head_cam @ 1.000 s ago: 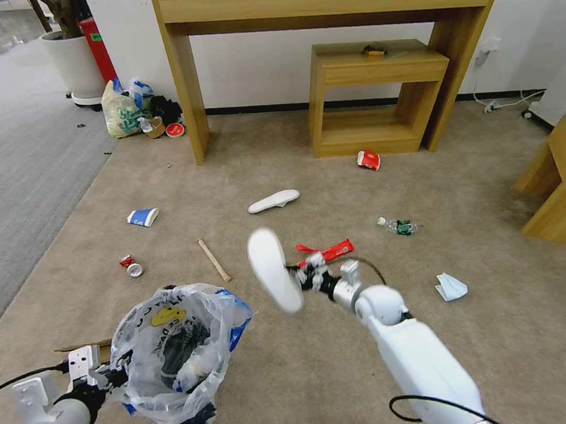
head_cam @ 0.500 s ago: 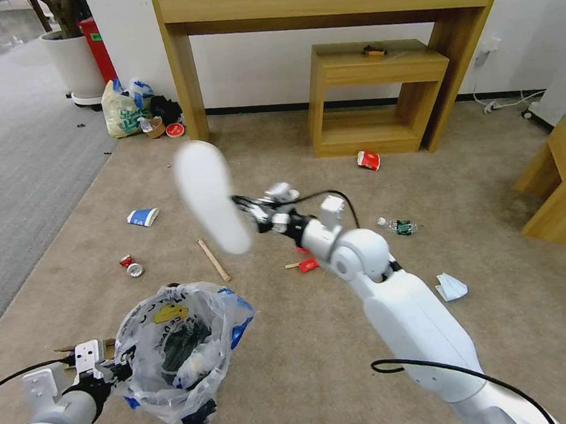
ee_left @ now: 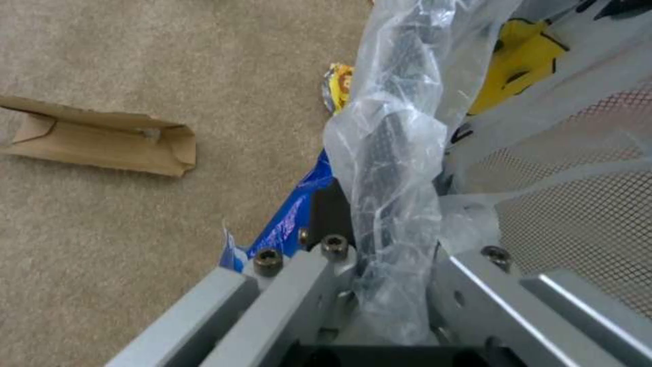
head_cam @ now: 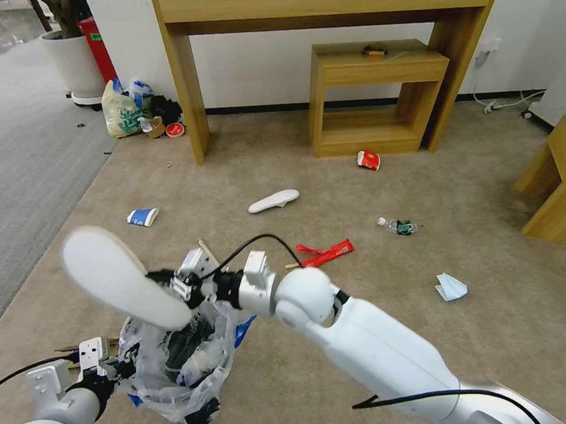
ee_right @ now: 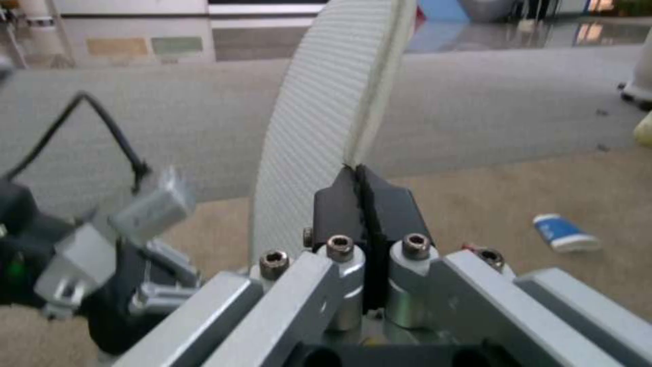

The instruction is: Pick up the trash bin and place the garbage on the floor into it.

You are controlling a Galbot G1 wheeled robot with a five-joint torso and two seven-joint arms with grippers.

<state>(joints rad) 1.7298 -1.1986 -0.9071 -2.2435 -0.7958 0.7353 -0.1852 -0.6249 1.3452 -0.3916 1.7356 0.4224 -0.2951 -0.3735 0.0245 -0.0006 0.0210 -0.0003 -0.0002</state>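
Observation:
The trash bin (head_cam: 178,372), black with a crinkly clear bag, hangs low at the left. My left gripper (head_cam: 116,366) is shut on its bag-wrapped rim (ee_left: 394,168). My right gripper (head_cam: 172,288) is shut on the long side edge of a white foam insole (head_cam: 114,277), which it holds just above the bin's mouth, sticking out to the left. In the right wrist view the insole (ee_right: 333,117) stands between the closed black fingertips (ee_right: 340,204). Garbage on the floor (head_cam: 305,364): another insole (head_cam: 273,200), a blue-white cup (head_cam: 143,217), red wrappers (head_cam: 326,253), a bottle (head_cam: 399,226), a tissue (head_cam: 451,287), cardboard (ee_left: 102,142).
A tall wooden table (head_cam: 185,83) and a low shelf (head_cam: 376,65) stand at the back wall. A yellowish-green tied bag (head_cam: 120,110) and a plant pot (head_cam: 72,62) sit at the back left. Grey carpet (head_cam: 17,158) lies left, wooden furniture (head_cam: 560,188) right.
My right arm has swung the insole left and back toward me, from mid-floor to over the bin. The left gripper and the bin have barely moved.

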